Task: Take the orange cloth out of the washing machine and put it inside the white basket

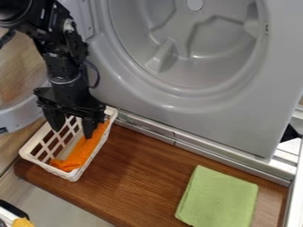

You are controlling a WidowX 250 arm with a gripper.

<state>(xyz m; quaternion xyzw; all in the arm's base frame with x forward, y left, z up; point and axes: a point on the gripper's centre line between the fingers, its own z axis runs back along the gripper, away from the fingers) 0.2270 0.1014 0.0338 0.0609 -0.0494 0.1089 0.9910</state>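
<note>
The gripper [72,133] hangs over the back part of the white basket [71,175], its two fingers spread apart. The orange cloth [80,153] lies inside the basket, stretched along the right side from the back corner to the front. One finger stands right by the cloth's edge, and whether it touches cannot be told. The other finger is over the basket's left side, away from the cloth. In the part of the washing machine drum [204,48] that shows, there is no cloth.
A folded green cloth [220,198] lies on the brown wooden surface [142,173] at the lower right. The machine's grey front [237,111] rises behind the basket, and its open round door [21,111] is at the left. Something yellow [22,222] shows at the lower left corner.
</note>
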